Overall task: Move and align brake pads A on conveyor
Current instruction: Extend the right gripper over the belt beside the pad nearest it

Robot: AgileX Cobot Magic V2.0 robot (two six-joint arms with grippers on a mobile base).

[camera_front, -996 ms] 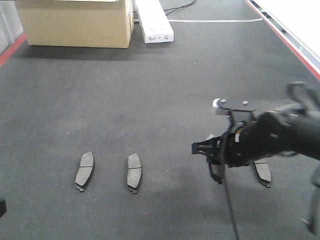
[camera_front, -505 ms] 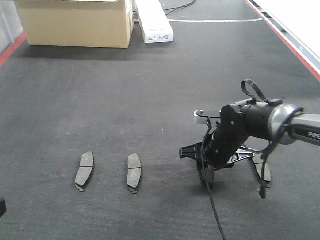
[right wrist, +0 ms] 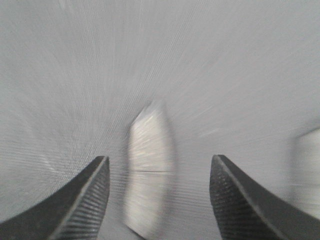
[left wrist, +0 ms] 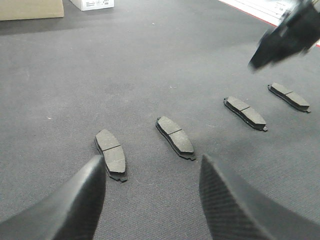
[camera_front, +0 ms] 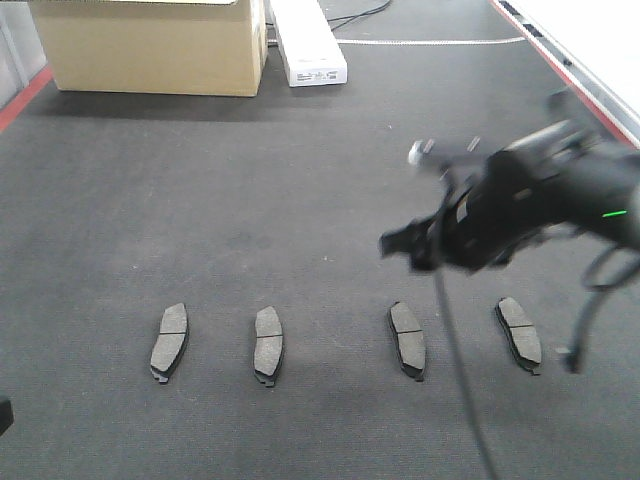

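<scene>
So four brake pads A [camera_front: 173,340] lie flat in a row across the conveyor [camera_front: 300,180], apart from each other, long sides pointing roughly away from the camera. Right gripper [right wrist: 157,195] hangs above the third pad from the left [camera_front: 407,339], jaws spread, nothing held (wrist view badly blurred). Left gripper [left wrist: 152,197] is held high, well back from the pads, jaws apart, empty. Cardboard box [camera_front: 150,45] and white box [camera_front: 308,42] sit at the far end.
</scene>
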